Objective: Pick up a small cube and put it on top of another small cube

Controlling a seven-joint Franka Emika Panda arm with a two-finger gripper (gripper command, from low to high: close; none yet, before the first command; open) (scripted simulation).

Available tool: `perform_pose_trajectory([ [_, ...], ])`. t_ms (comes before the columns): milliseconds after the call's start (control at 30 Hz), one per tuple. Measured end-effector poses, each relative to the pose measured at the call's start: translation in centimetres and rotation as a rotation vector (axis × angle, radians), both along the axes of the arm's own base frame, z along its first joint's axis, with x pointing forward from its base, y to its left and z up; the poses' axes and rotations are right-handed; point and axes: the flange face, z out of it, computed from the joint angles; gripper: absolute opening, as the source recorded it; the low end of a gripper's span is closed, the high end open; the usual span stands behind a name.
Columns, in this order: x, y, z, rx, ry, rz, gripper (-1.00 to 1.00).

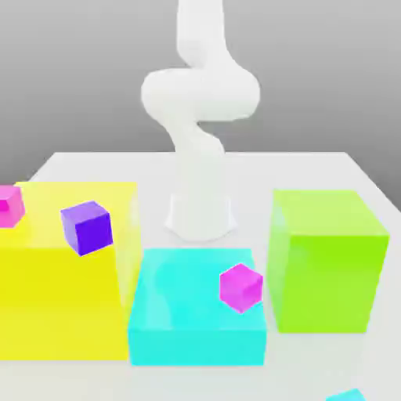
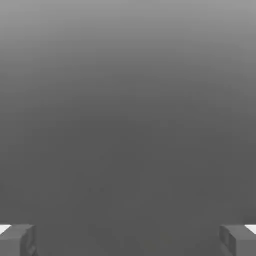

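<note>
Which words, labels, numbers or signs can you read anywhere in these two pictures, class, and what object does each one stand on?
None: no text, number or sign can be read anywhere. The magenta cube, violet cube, big cyan block, yellow block, green block, white arm and gripper all have plain faces.

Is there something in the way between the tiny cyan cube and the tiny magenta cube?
Nothing visible. The small cyan cube sits on the table by the exterior view's bottom edge; the magenta cube sits atop the flat cyan block. The green block stands beside that path.
</note>
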Motion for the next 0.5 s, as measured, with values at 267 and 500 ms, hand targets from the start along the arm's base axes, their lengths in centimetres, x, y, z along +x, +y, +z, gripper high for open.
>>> perform_pose_trajectory([
  [267, 8.8, 4.0, -9.2, -0.213, 0.164, 0.364, 0.00],
  [500, 14.2, 8.3, -18.9, -0.373, 0.286, 0.700, 0.00],
])
